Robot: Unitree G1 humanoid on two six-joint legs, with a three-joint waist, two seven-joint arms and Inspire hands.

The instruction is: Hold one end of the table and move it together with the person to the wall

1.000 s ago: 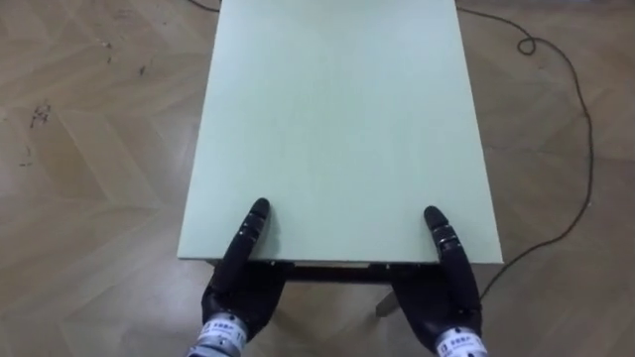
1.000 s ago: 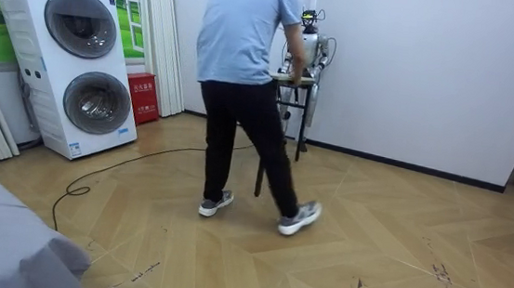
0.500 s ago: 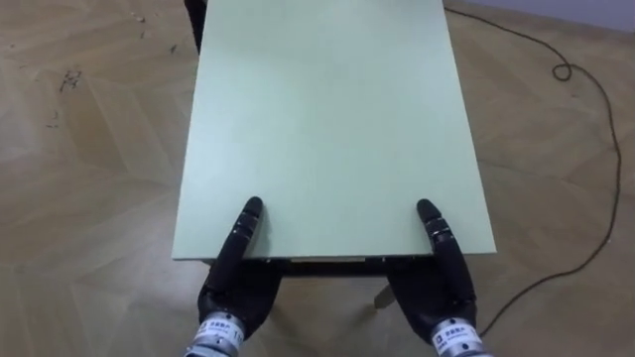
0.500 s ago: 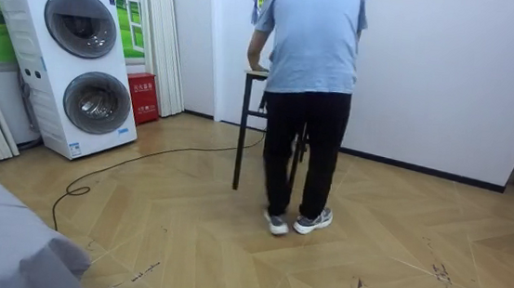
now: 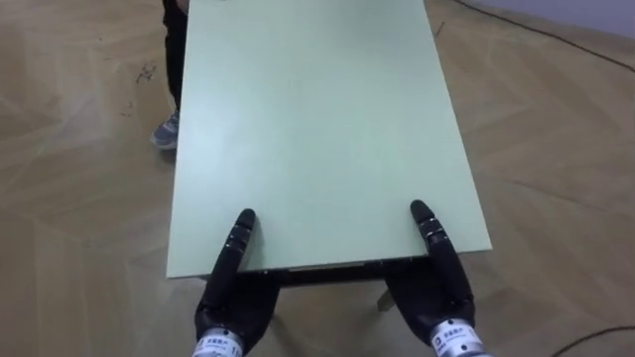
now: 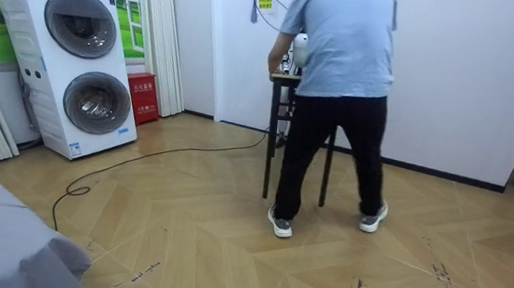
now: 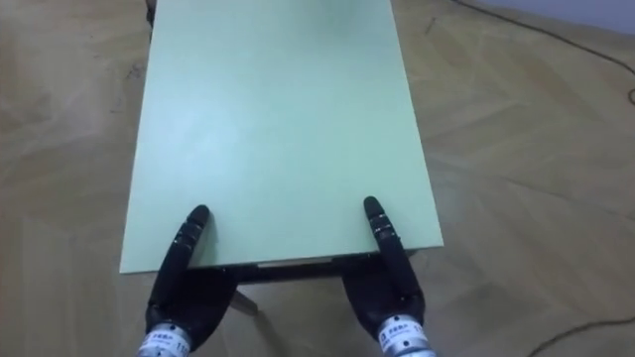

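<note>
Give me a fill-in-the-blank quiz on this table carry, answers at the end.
The table has a pale ____ top. The left robot hand and right robot hand are both at its ____ edge. The person at the table wears a light ____ shirt. The stacked washing machines stand at the room view's ____.
Answers: green; near; blue; left.

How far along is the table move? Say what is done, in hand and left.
Done: left hand and right hand are set at the table's near edge, the person at its far end. In hand: the carry, with the person standing legs apart near the wall. Left: setting the table down; where cannot be told.
</note>
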